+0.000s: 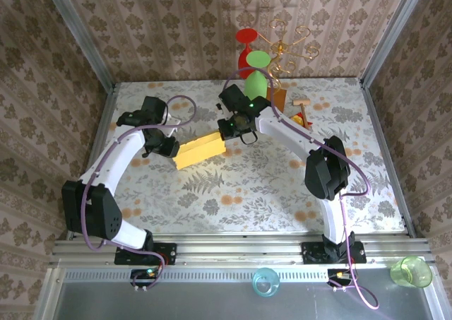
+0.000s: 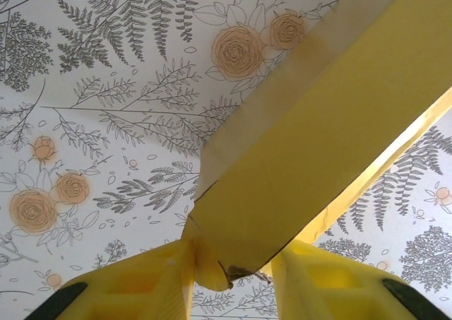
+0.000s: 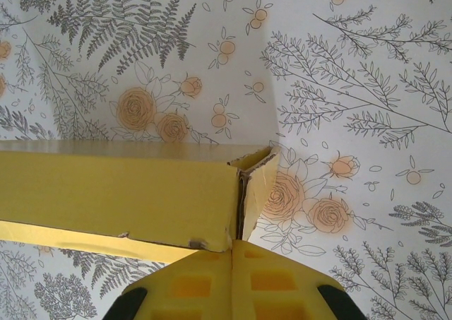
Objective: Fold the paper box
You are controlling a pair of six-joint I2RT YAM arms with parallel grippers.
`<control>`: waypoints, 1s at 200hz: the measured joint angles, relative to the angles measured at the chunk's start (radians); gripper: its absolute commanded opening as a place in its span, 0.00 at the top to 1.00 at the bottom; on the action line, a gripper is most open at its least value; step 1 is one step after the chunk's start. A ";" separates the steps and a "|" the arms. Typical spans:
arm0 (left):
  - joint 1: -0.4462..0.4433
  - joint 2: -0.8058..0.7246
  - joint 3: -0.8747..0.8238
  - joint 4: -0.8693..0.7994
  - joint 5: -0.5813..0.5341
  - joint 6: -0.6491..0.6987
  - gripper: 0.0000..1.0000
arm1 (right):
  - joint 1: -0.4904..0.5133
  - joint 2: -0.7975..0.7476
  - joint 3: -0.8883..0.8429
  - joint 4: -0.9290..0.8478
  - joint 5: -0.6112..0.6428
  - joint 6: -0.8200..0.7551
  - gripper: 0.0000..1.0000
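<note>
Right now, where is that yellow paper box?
In the top view the paper box is mid-table, held by the right gripper at its right end, with the left gripper open around its left end.

The floral-patterned table bears a wooden block and a small packet near its far edge.

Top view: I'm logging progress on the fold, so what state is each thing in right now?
paper box, partly folded, gripped at its right end
left fingers, open around one end of the box
right fingers, shut on a thin edge at the other end
green cup, upright, mouth up
</note>
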 measured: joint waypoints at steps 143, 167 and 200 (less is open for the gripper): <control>-0.005 0.012 -0.002 0.035 -0.048 0.004 0.68 | 0.000 0.000 -0.003 0.002 -0.004 0.003 1.00; -0.008 0.016 -0.002 0.038 -0.050 0.005 0.71 | 0.000 0.000 -0.003 0.002 -0.004 0.003 1.00; -0.019 0.016 0.000 0.037 -0.063 0.004 0.76 | 0.000 0.000 -0.003 0.002 -0.004 0.003 1.00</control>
